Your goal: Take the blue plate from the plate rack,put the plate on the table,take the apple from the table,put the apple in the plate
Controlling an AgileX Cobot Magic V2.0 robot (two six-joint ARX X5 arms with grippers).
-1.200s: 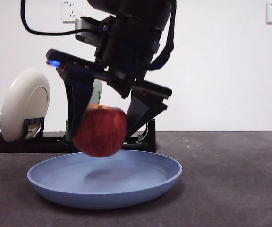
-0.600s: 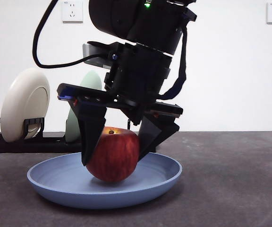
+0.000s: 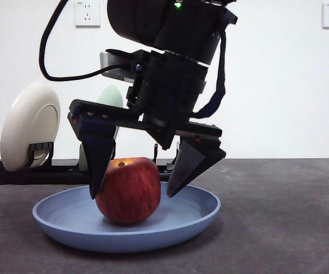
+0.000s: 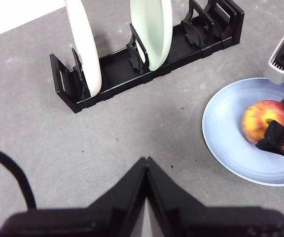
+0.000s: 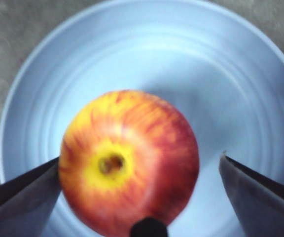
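Table (image 4: 58,143): apple (image 3: 128,190) in blue plate (image 3: 67,220), right claw (image 3: 136,185) wide; left claw (image 4: 146,170) closed, empty.

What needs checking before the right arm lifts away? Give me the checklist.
1. Apple resting in the plate: ok.
2. Right gripper open, one jaw clear of the apple: ok; the other jaw's contact: cannot tell.
3. Plate flat on the table: ok.
4. Apple settled, not rolling: cannot tell.
5. Left gripper shut, away from the plate: ok.
6. Rack away from the plate: ok.
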